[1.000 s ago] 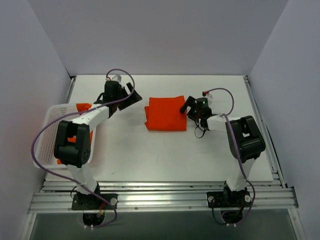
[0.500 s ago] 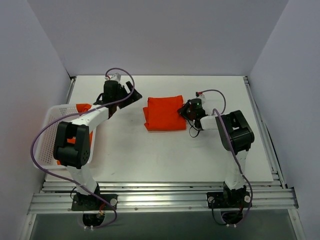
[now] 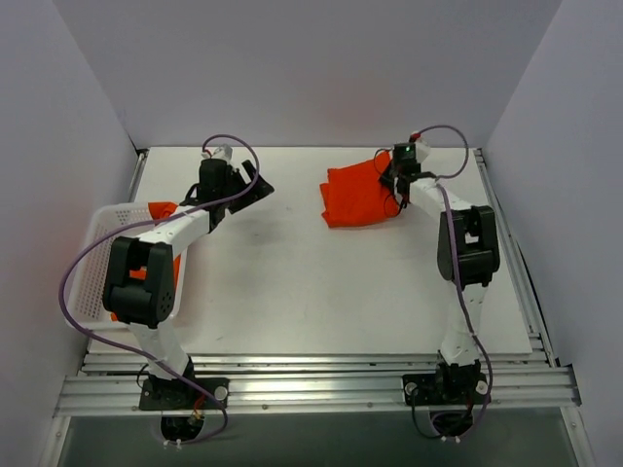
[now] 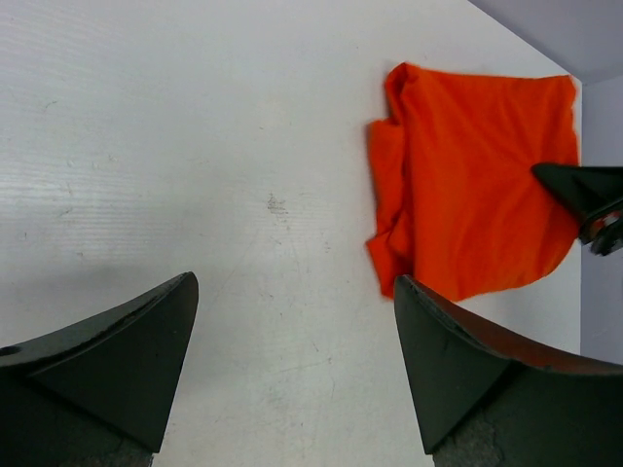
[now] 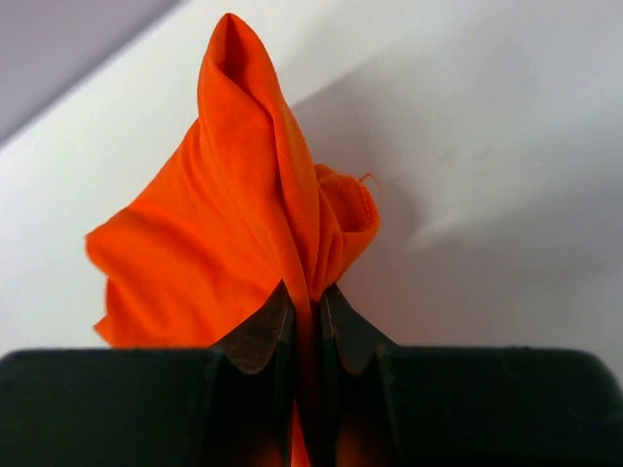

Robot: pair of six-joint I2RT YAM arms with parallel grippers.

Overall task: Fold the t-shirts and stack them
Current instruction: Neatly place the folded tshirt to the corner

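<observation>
Folded orange-red t-shirt (image 3: 355,195) lies at 1 o'clock on the counter (image 3: 292,282) — right end effector (image 5: 304,292) clenched on its right edge, fabric bunched up between the fingers. Left end effector (image 4: 294,284) released — jaws spread above the counter at 11 o'clock.

The top external camera is looking down from above the near edge of the counter (image 3: 292,292). The left wrist camera is facing the far right corner from well apart. The right wrist camera is sitting close against the t-shirt (image 5: 234,224), which all views are sharing.
</observation>
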